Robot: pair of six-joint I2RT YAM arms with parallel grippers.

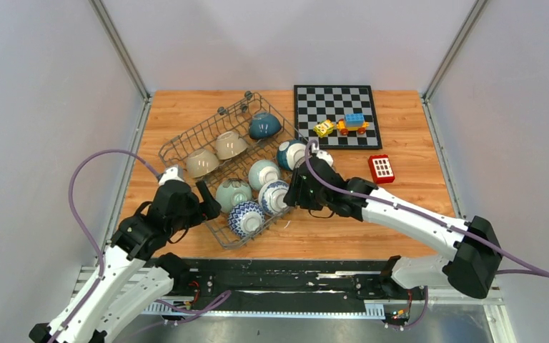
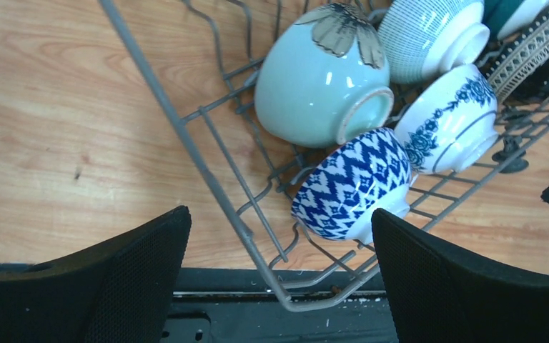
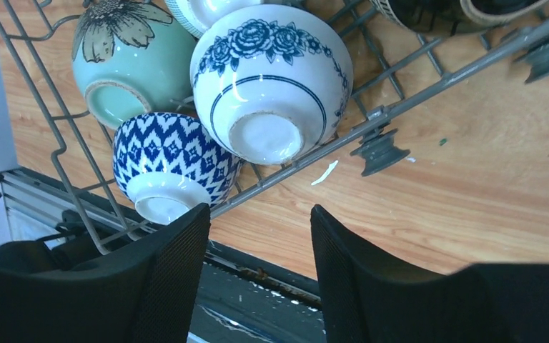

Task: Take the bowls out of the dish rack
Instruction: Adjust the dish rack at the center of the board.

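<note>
**Top view.** The dish rack [image 1: 179, 143] sits askew on the left half of the table [image 1: 414, 128], with one corner close to the near edge. All nine bowls are inside it. The beige bowls [image 1: 202, 163] and a dark teal bowl [image 1: 264, 126] lie toward the far edge, and the patterned ones lie nearer. The left gripper [image 1: 209, 200] is at the rack's near-left side. The right gripper [image 1: 293, 191] is at the rack's right side. A chessboard [image 1: 314, 107] carrying toy blocks [image 1: 352, 123] lies near the far right corner. A red block [image 1: 381, 168] rests just beside it on the table.

**Left wrist view.** The jaws are spread wide with nothing between them. Beyond them, in the rack's near corner, the zigzag bowl [image 2: 350, 186] lies on its side. It touches the celadon bowl [image 2: 314, 78] and the floral bowl [image 2: 450, 118].

**Right wrist view.** The jaws are parted and grasp nothing, above bare wood outside the rack's side wire. The floral bowl's foot faces the camera, and the bowl leans against the zigzag bowl.
</note>
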